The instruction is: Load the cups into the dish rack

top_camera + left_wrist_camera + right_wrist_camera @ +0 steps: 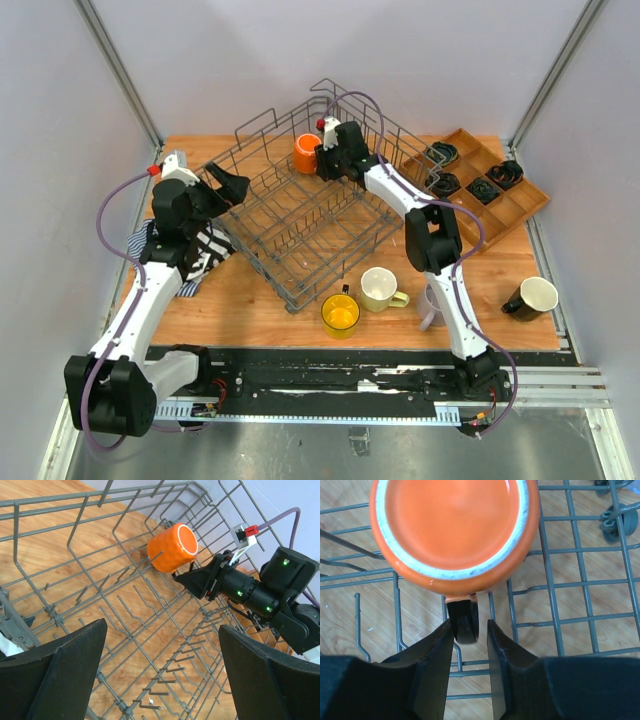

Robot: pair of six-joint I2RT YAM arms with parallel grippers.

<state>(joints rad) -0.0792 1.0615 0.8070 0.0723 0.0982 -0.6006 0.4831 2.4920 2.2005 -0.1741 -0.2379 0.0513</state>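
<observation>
One mug in, four to go
Rack (300, 215) holds only the orange mug (306, 153), bottom-up at the far side; yellow (340, 313), cream (379, 288), black (531, 297) wait on the table (260, 310), lavender (431, 306) half hidden by the right arm (440, 250). Right gripper (469, 630) straddles the handle (462, 622), fingers (432, 670) barely apart; left gripper (235, 187) spread wide, empty.

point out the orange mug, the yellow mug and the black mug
orange mug (165, 555), left wrist view, on its side wall
yellow mug (340, 314), top external view, inside its open mouth
black mug (541, 294), top external view, on its pale inside
</observation>
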